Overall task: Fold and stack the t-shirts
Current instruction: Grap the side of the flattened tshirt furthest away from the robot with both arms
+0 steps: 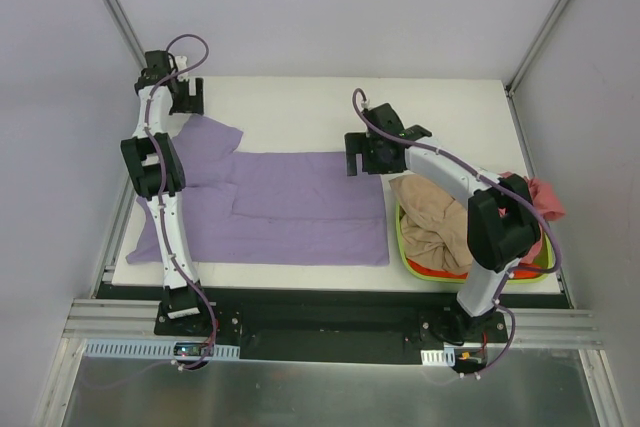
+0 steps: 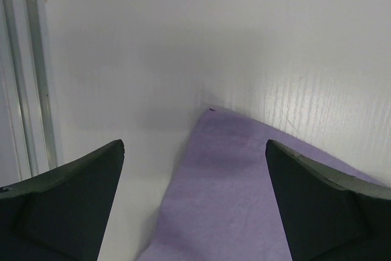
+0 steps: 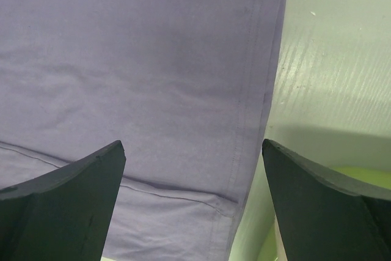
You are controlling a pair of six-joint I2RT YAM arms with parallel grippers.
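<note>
You are working with the lavender t-shirt (image 1: 290,212) lying flat across the white table (image 1: 300,112). It is lying lengthwise in front of both arms, so each arm is reaching one end of it. A long band of it appears to be lying doubled over the body, which suggests a lengthwise fold is under way.

You are hovering the left gripper (image 1: 187,97) at the far left end, just beyond the sleeve (image 1: 210,137). In its wrist view its fingers are standing wide apart with nothing between them, and the sleeve's pointed corner (image 2: 232,181) is lying on the table below the gap.

You are holding the right gripper (image 1: 362,159) over the far corner of the hem (image 3: 244,108), its fingers likewise spread and empty. That placement is setting you up to pinch both ends together.

The cloth is looking thin, matte and limp, with a double-stitched hem and soft creases, so it is likely sagging wherever you are lifting it.

The lime-green basket (image 1: 402,237), rigid plastic, is sitting just right of the hem. It is holding a crumpled tan t-shirt (image 1: 430,217), with a pinkish-red t-shirt (image 1: 545,197) drooping over its far rim. Both are waiting unfolded.
</note>
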